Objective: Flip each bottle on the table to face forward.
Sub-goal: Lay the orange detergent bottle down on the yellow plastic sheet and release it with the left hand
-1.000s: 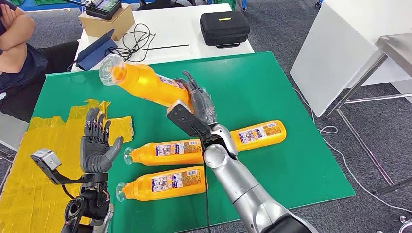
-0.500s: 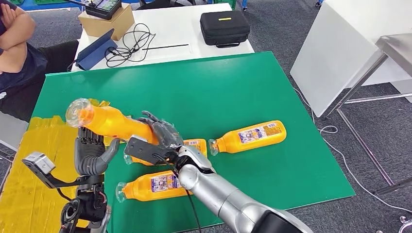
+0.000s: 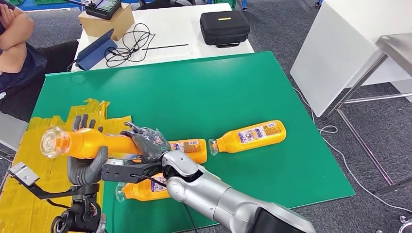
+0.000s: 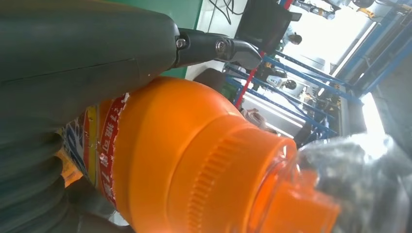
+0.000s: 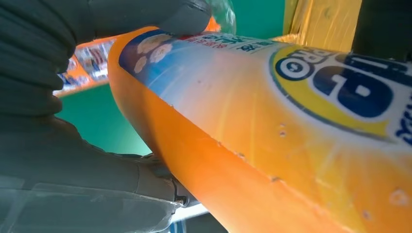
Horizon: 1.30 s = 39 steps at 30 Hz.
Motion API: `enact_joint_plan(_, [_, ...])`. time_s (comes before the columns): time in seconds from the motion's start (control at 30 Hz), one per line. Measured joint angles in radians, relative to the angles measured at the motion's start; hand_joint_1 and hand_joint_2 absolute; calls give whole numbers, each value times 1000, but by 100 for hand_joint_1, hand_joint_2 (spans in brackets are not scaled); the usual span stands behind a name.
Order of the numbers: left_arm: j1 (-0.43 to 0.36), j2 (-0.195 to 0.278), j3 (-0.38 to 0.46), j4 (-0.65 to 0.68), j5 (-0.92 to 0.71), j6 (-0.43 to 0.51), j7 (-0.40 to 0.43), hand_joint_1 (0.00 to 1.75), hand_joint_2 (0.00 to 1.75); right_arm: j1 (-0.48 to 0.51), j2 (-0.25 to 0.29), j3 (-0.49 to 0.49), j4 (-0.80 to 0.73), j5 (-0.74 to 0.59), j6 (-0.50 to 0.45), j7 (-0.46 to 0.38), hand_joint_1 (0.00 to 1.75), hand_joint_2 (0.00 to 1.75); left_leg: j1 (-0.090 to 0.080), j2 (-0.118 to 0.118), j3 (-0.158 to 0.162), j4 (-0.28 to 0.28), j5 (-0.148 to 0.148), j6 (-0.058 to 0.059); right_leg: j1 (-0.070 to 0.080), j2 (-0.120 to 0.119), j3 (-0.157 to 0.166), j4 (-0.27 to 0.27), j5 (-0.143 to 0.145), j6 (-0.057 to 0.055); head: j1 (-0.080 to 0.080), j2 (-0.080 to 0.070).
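My right hand grips the body of an orange bottle and holds it level above the table's left side, its clear cap pointing left. The bottle's neck lies in my left hand, between upright fingers behind it and the thumb in front. The left wrist view has the orange shoulder against the hand. In the right wrist view the bottle's blue and yellow label shows beside the hand. Three more orange bottles lie on the green table: one behind my right hand, one under the right arm, one to the right.
Yellow tape covers the table's left corner. Behind stands a white table with a black case, a cardboard box and cables. A person sits at the far left. A white cabinet stands right.
My right hand has swung the bottle down and to the left, from above the table's middle into my left hand, which has stayed at about the same height.
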Motion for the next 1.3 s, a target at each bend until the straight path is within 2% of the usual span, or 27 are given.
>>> enact_joint_plan(0.2, [44,2,7,-51,24,-34,8,3,175,3,-2,-10,-38,170,4,13,175,175,0,0,0,0,0,0,0,0,0,0,0,0,0,0])
enact_joint_plan(0.37, [57,2,10,-69,28,-42,12,3,175,16,-3,-28,-62,206,17,12,175,175,0,0,0,0,0,0,0,0,0,0,0,0,0,0])
enact_joint_plan(0.4, [58,2,10,-70,28,-42,12,18,175,17,-3,-30,-64,207,18,11,175,175,0,0,0,0,0,0,0,0,0,0,0,0,0,0])
enact_joint_plan(0.5, [61,2,10,-75,28,-42,13,147,175,19,-3,-34,-70,210,20,11,175,175,0,0,0,0,0,0,0,0,0,0,0,0,0,0])
enact_joint_plan(0.53, [61,2,10,-77,29,-43,13,175,175,20,-3,-36,-72,212,22,11,175,175,0,0,0,0,0,0,0,0,0,0,0,0,0,0])
enact_joint_plan(0.97, [48,1,10,-76,29,-55,26,175,175,63,-3,-129,-113,294,58,-4,175,175,0,0,0,0,0,0,0,0,0,0,0,0,0,0])
enact_joint_plan(1.0, [46,1,11,-75,29,-55,26,175,175,65,-3,-136,-114,293,63,-5,149,175,0,0,0,0,0,0,0,0,0,0,0,0,0,0])
enact_joint_plan(1.03, [43,1,11,-73,29,-55,27,175,175,67,-3,-143,-115,290,68,-7,106,175,0,0,0,0,0,0,0,0,0,0,0,0,0,0])
enact_joint_plan(1.1, [38,1,13,-70,29,-55,26,175,175,70,-3,-161,-116,271,79,-20,18,87,0,0,0,0,0,0,0,0,0,0,0,0,0,0])
enact_joint_plan(1.13, [36,0,14,-69,29,-55,26,175,175,71,-3,-173,-116,251,88,-34,0,44,0,0,0,0,0,0,0,0,0,0,0,0,0,0])
enact_joint_plan(1.17, [34,-1,15,-67,28,-55,25,175,175,72,-3,-188,-117,226,101,-50,0,0,0,0,0,0,0,0,0,0,0,0,0,0,0,0])
enact_joint_plan(1.3, [27,-8,18,-60,24,-54,16,175,175,93,-8,-272,-140,107,147,-124,0,0,0,0,0,0,0,0,0,0,0,0,0,0,0,0])
